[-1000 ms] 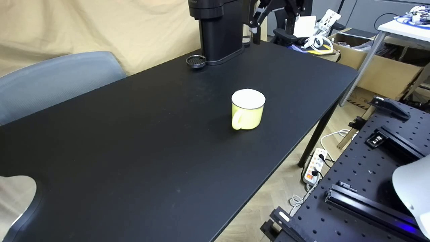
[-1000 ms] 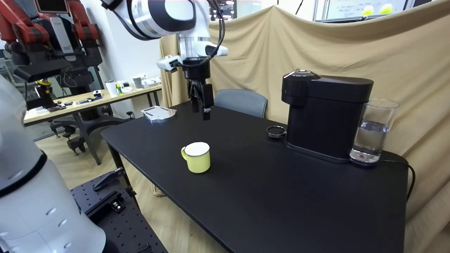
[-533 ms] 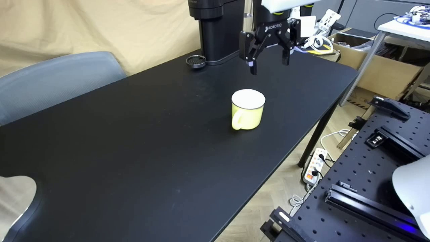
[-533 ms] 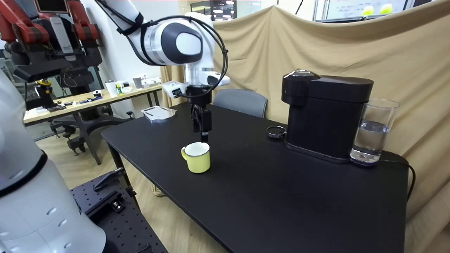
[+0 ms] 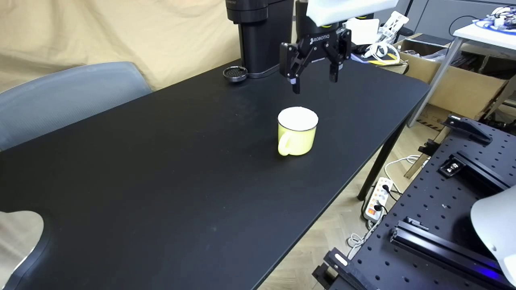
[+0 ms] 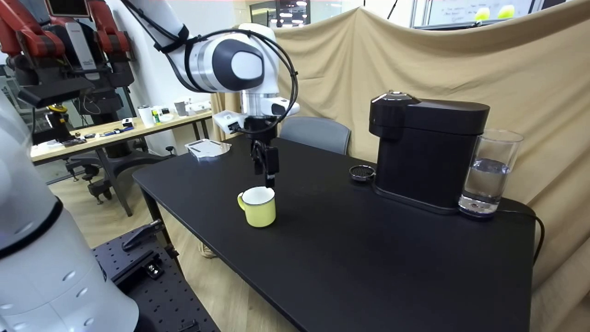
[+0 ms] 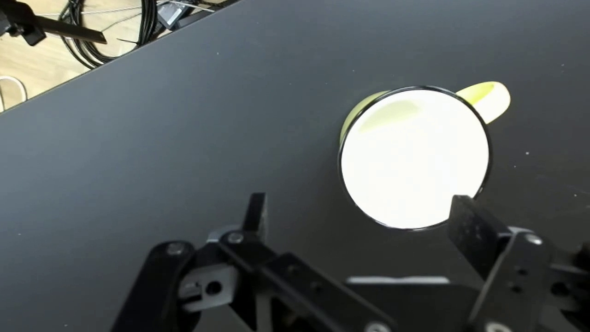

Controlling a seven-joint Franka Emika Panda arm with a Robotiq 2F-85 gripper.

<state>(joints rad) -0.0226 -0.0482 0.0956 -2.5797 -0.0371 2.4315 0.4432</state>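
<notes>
Arm (image 6: 237, 64) extends from the base (image 6: 50, 258) over the near long edge of the surface (image 6: 392, 267). Wrist bent, tool (image 5: 315, 84) hanging straight down, jaws wide apart, clear above the surface. Yellow mug (image 5: 297, 141) upright, nearer the base-side long edge than the opposite one, apart from the tool. Wrist view: mug off-centre, one fingertip (image 7: 468, 226) overlapping its rim by line of sight.

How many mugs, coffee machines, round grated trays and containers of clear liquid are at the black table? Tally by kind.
Mug: 1
Coffee machine: 1
Round grated tray: 1
Container of clear liquid: 1
Total: 4
</notes>
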